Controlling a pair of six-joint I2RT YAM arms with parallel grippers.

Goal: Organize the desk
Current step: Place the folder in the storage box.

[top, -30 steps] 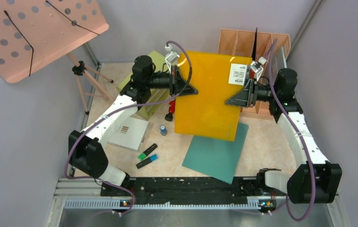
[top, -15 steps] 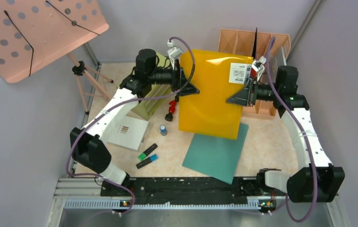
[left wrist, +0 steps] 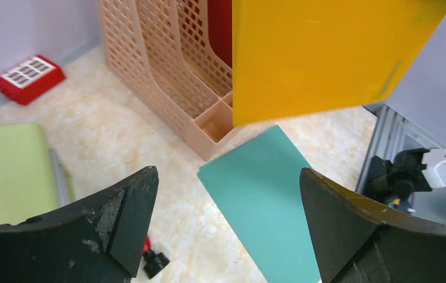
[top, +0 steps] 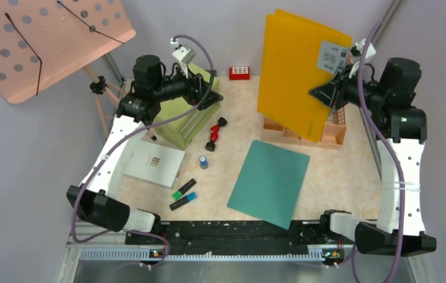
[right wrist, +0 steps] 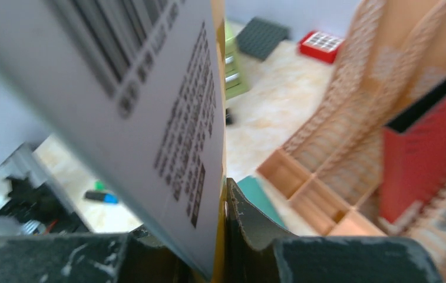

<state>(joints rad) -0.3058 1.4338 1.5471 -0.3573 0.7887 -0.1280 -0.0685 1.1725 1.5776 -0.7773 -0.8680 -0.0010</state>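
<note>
On the right, my right gripper [top: 331, 92] is shut on the edge of a yellow folder [top: 296, 68] with a white label [right wrist: 149, 118]. The folder hangs upright and tilted above the peach file organizer [top: 303, 134] at the back right of the desk [top: 338, 171]. In the right wrist view the folder's edge is pinched between the jaws of the right gripper [right wrist: 223, 236]. My left gripper [top: 208, 97] stands open and holds nothing, above the green drawer cabinet [top: 179, 124]. In the left wrist view, the left gripper [left wrist: 226, 218] looks down on a teal folder [left wrist: 267, 194] lying flat.
A red folder [right wrist: 426, 153] stands in the organizer. A red box [top: 239, 72] lies at the back. A red-and-black clip [top: 213, 134], a small blue-capped bottle [top: 203, 161], two highlighters [top: 184, 194] and a white booklet [top: 152, 165] lie centre-left. The peach perforated board [top: 43, 41] stands far left.
My left gripper let go of the yellow folder, opened wide and drew back left over the cabinet. The right arm raised the folder and swung it right, above the organizer.
</note>
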